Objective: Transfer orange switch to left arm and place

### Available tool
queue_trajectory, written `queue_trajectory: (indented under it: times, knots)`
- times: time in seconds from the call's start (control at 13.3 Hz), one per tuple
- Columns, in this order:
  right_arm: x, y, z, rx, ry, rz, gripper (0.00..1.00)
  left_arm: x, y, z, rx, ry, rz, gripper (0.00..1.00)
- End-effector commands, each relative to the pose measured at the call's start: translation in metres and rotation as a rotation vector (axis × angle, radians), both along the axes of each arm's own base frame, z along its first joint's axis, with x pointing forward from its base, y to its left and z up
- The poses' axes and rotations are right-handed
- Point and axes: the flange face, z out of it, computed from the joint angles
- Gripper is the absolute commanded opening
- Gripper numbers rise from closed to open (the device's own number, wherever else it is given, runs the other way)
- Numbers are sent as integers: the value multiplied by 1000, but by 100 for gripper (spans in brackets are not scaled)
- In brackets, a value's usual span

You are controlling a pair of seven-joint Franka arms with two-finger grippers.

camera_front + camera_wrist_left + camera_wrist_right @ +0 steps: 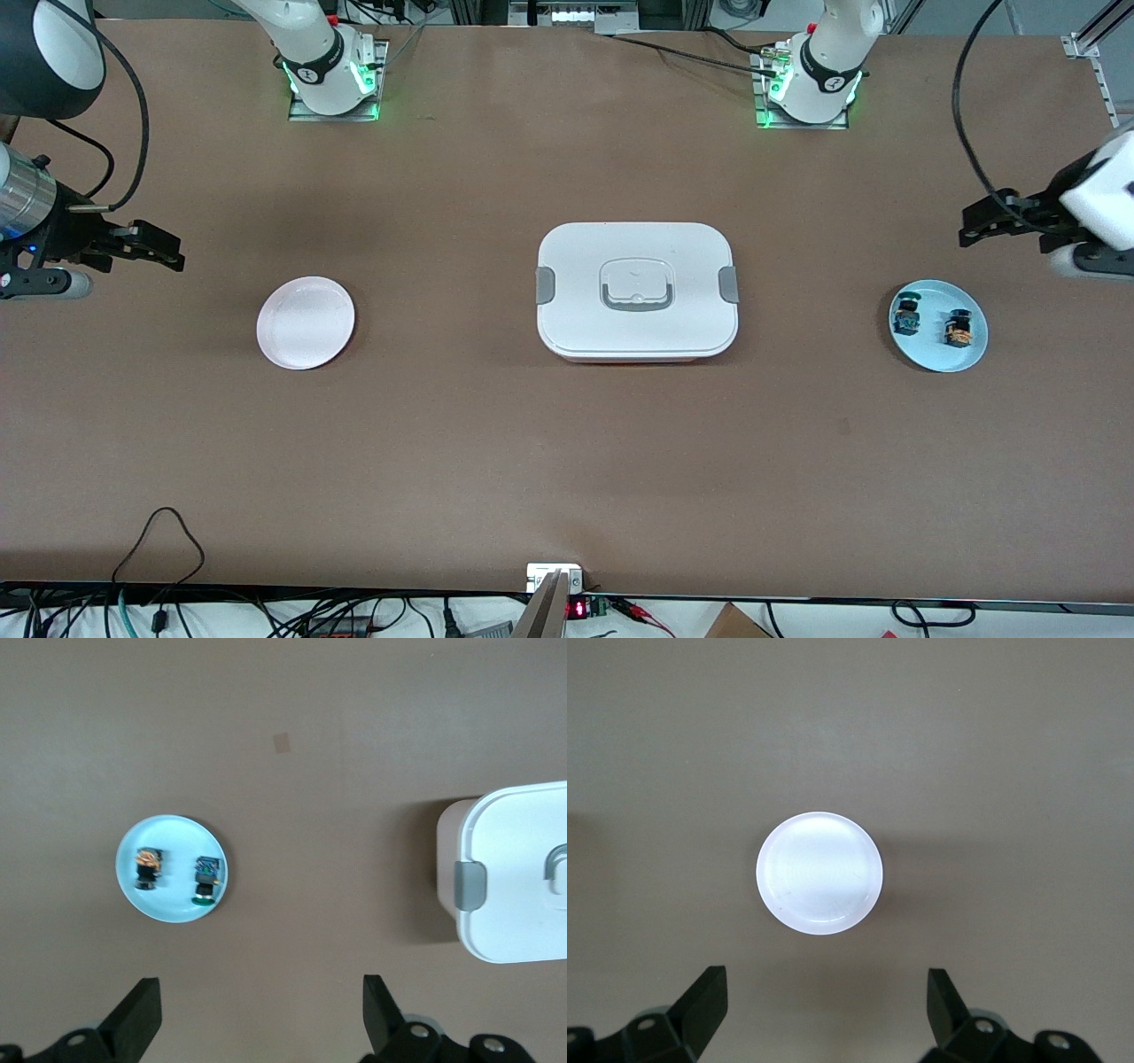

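Observation:
The orange switch [959,328] [147,867] lies on a light blue plate [937,353] [177,842] at the left arm's end of the table, beside a switch with a blue-green cap [906,316] [205,880]. My left gripper [967,227] [262,1010] hangs open over bare table next to that plate, holding nothing. The white box [636,292] [514,873] with grey clips sits mid-table. At the right arm's end, my right gripper [177,251] [827,1005] is open and empty over bare table beside a white plate [306,322] [819,872].
Both arm bases [332,75] [811,84] stand along the table's edge farthest from the front camera. Cables [159,540] and a small electronics unit [554,580] lie at the edge nearest that camera. Brown tabletop stretches between the box and each plate.

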Motion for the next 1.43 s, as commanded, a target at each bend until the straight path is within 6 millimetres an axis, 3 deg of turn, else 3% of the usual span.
queue_trajectory:
  times: [0.0,0.38,0.68,0.98,1.35]
  knots:
    - [-3,2,7,-3,0,-13,100,-14,12,-15,-47,26,42,100]
    - [-3,3,15,-3,-15,-10,100,-46,8,-27,-45,-6,52,100]
    - [-4,3,21,-2,-25,-10,100,-45,5,-28,-35,11,46,100]
    - [-6,2,21,-13,-14,-10,100,-41,18,-37,-34,28,68,100]
    - [-6,3,21,-9,-12,-11,100,-39,15,-24,63,20,31,100]
